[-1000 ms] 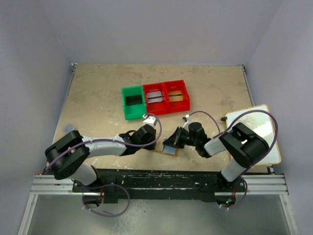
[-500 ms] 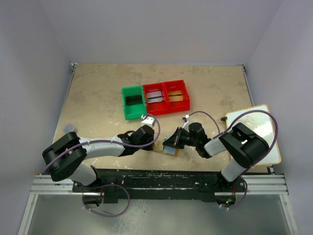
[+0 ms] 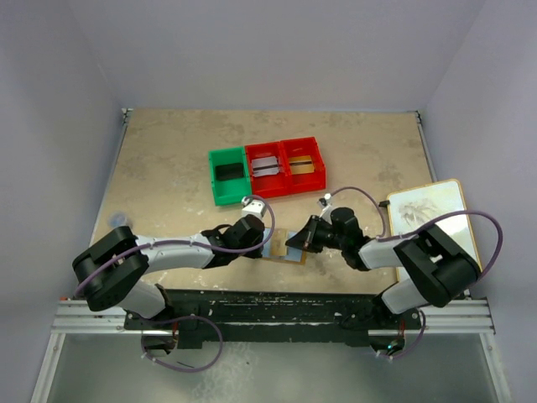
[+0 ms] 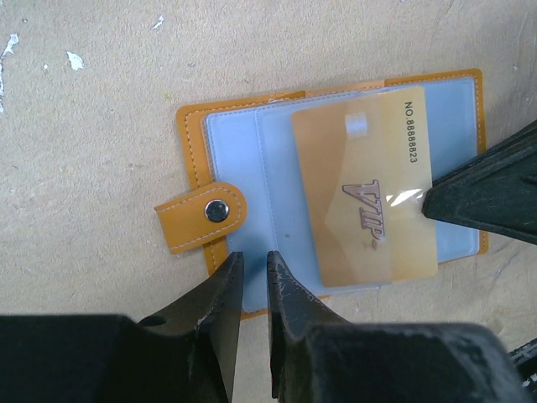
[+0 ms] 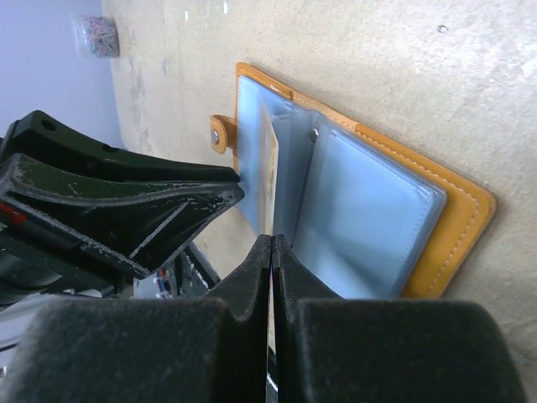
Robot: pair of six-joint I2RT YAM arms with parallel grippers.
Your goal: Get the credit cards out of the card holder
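Note:
The card holder (image 4: 235, 143) lies open on the table, orange-tan outside with pale blue-grey pockets and a snap tab. A gold-tan credit card (image 4: 361, 197) marked VIP sticks partway out of a pocket toward the right. My right gripper (image 5: 271, 239) is shut on that card's edge, which the right wrist view shows edge-on (image 5: 270, 180) against the card holder (image 5: 369, 210). My left gripper (image 4: 256, 269) rests on the holder's near edge, jaws a narrow slit apart with nothing between them. In the top view the left gripper (image 3: 265, 243) and right gripper (image 3: 302, 238) are apart, at the holder's left and right.
A green bin (image 3: 228, 176) and two joined red bins (image 3: 285, 166) with cards inside stand behind the holder. A white tan-edged board (image 3: 440, 220) lies at the right edge, partly under my right arm. The table's near edge is close behind both grippers.
My right arm has swung rightward and its gripper has drawn back slightly with the card. The left gripper has stayed on the holder.

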